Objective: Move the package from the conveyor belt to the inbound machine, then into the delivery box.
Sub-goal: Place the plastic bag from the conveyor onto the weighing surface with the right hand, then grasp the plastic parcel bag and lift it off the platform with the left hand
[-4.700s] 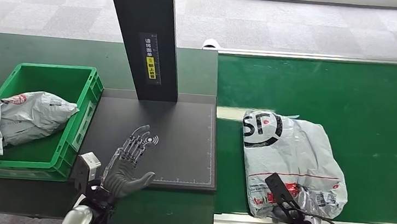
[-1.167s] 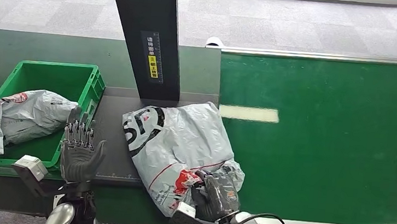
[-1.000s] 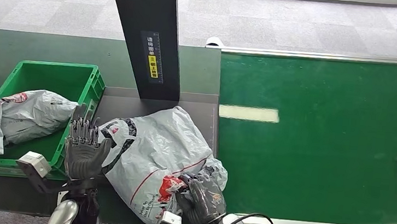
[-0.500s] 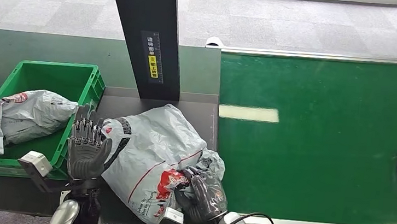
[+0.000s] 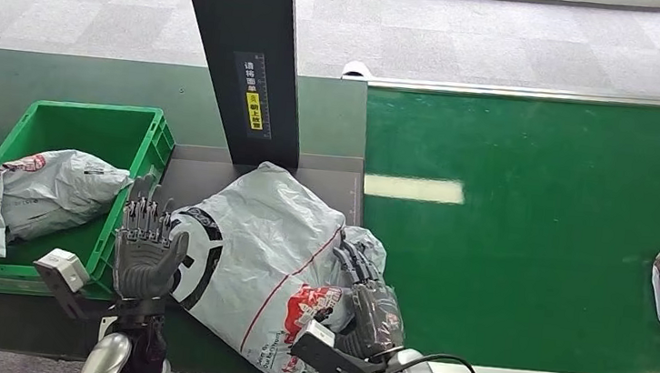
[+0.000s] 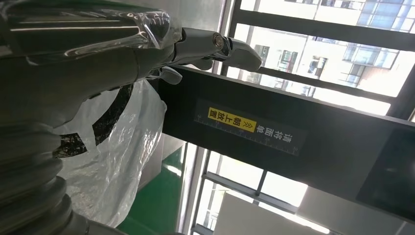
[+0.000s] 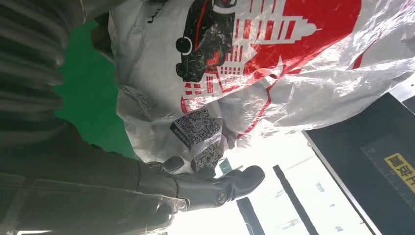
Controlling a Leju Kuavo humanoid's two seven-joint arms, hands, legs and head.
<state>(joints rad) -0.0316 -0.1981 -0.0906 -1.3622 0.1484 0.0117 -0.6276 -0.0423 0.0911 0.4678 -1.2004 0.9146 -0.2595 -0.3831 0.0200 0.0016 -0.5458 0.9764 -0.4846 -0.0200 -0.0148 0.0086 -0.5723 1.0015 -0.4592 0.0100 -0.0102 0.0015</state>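
The package (image 5: 259,267) sits across the dark scanning plate of the inbound machine (image 5: 309,177), right under its black upright post, with its right end bunched over the edge toward the conveyor belt (image 5: 533,224) — off the belt, by the look of it, and on the machine for its stop there. The right robot hand (image 5: 368,304) is against the package's near right end, fingers stretched up along the crumpled plastic; whether it grips or merely presses, I cannot tell. The left robot hand (image 5: 148,251) stands upright at the package's left end, thumb side toward it, fingers apart, nothing in it — placed, I'd judge, to bracket the package between both sides for the move left. The delivery box (image 5: 153,147), a green crate, waits just left and already holds another grey parcel (image 5: 43,191). The package is a soft grey poly mailer, wrinkled and puffy, with a black ring logo, thin red lines and a red skyline print; the right wrist view shows square codes too.
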